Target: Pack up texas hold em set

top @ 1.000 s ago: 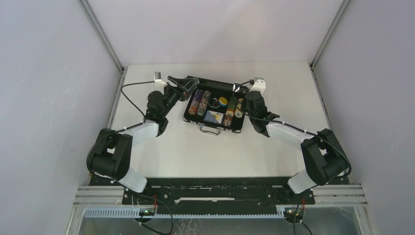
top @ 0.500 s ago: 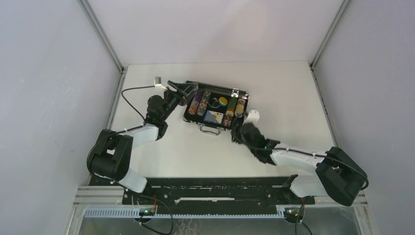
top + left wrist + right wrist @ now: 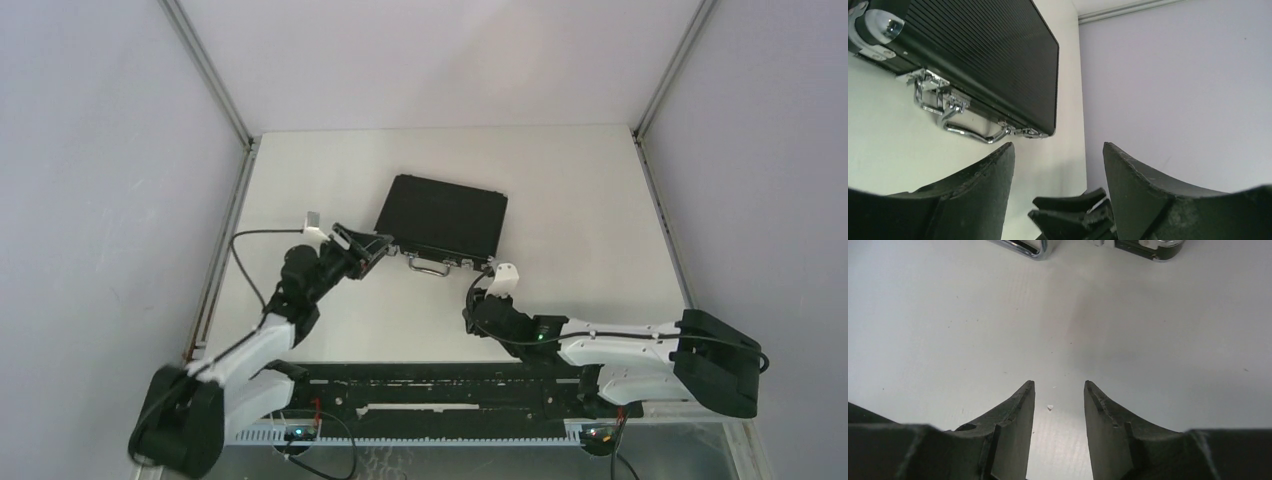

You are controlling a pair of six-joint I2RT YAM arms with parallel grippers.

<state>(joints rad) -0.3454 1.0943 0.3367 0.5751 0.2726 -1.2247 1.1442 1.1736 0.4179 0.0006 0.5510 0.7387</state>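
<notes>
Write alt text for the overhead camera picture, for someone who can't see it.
A small black briefcase lies closed on a white table, its silver handle facing two robot arms. The left gripper sits by the case's near left corner, the right gripper short of the handle; both stand with jaws open, holding nothing.

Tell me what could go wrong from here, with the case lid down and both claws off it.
1. The latches beside the handle don't clearly look snapped shut. If so, lifting the briefcase by that handle could let it fall open and spill.
2. The left claw hangs open and empty close to the case's near corner. A careless forward move would likely shove the case instead of working a latch.
</notes>
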